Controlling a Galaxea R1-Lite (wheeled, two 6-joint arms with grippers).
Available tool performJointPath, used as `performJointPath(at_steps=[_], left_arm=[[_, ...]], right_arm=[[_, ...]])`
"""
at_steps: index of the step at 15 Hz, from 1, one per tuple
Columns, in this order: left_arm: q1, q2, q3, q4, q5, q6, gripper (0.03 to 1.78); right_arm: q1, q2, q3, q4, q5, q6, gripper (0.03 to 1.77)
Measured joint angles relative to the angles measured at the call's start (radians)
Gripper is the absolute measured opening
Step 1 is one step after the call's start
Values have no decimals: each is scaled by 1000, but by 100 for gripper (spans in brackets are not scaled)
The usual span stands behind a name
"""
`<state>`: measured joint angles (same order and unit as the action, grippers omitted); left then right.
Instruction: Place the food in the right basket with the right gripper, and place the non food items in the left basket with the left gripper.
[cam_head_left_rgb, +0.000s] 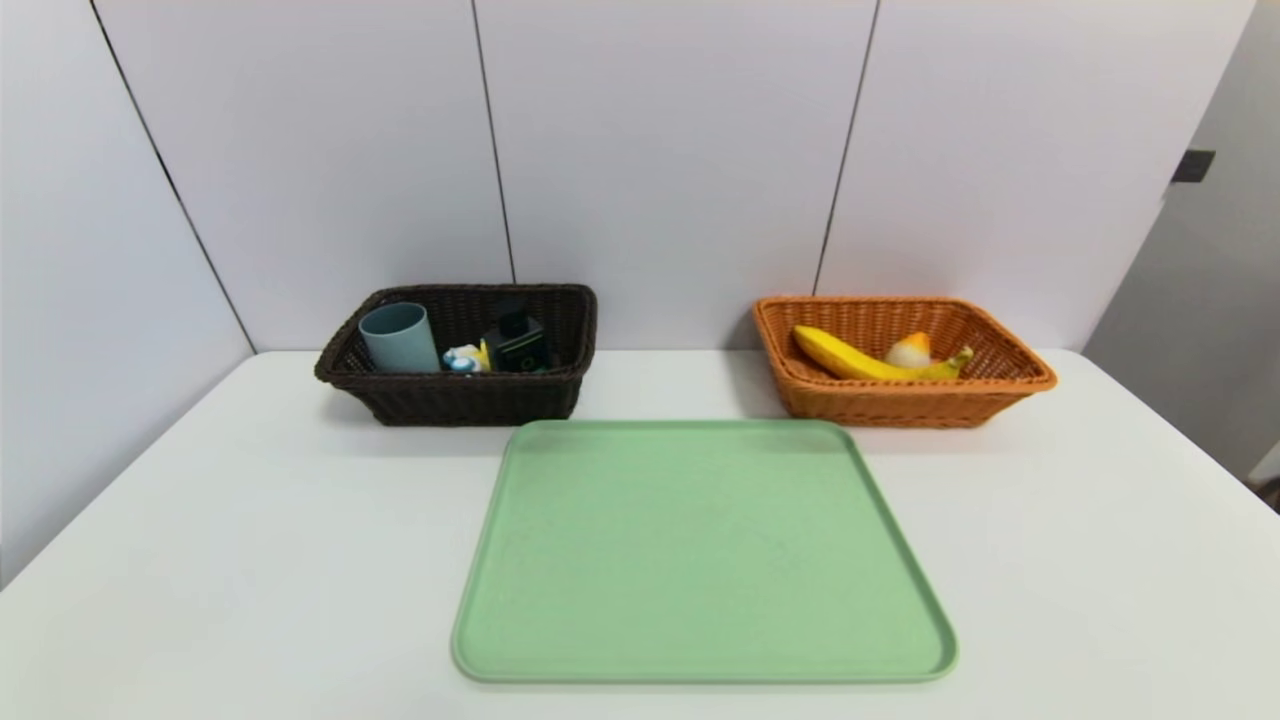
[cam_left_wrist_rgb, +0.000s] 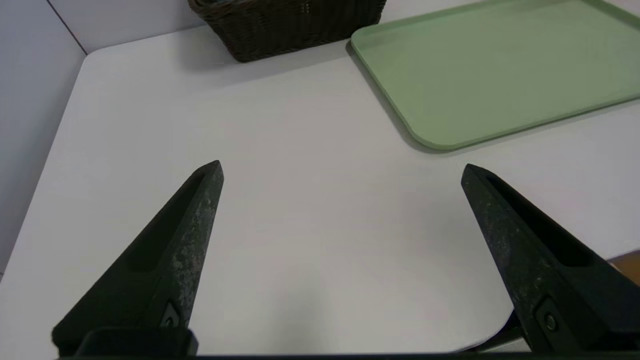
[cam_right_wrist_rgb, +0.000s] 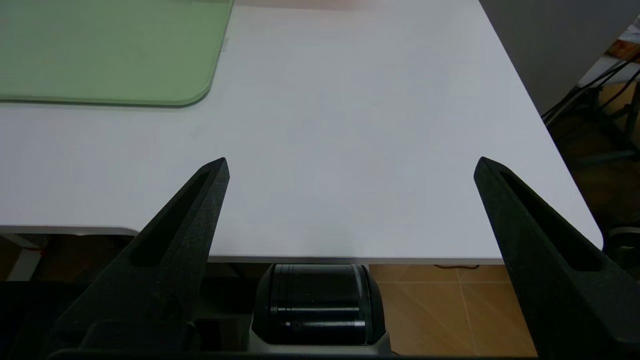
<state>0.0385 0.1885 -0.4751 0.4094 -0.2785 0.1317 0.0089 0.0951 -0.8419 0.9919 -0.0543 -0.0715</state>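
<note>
The left gripper (cam_left_wrist_rgb: 340, 167) and right gripper (cam_right_wrist_rgb: 350, 165) both hung wide open over the white table (cam_head_left_rgb: 250, 520), holding nothing; the cup (cam_head_left_rgb: 399, 337), duck toy (cam_head_left_rgb: 464, 359) and bottle (cam_head_left_rgb: 518, 343) sat in the dark basket (cam_head_left_rgb: 460, 395); banana (cam_head_left_rgb: 850, 358) and pale fruit (cam_head_left_rgb: 910, 350) lay in the orange basket (cam_head_left_rgb: 900, 400); a green tray (cam_head_left_rgb: 700, 550) lay between.

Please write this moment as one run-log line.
left gripper open | right gripper open | food in right basket | non food items in left basket | tray bare
</note>
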Motion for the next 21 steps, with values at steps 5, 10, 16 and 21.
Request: performJointPath(at_steps=[5,10,16,21], left_arm=[[-16,-107,271,-244,11,2,169],[-19,-176,431,-430,137,-67,169],[-19,-187,447,-398,241,-109,169],[-19,-187,470,-397,276,-103,169]], right_arm=[[-2,-73,194,-213,-11,-11,169],[-2,-95,456,-535,-16,-19,169],[-3,-96,802,-1012,47,-112,169],[-2,-96,841,-1011,99,-113,170]])
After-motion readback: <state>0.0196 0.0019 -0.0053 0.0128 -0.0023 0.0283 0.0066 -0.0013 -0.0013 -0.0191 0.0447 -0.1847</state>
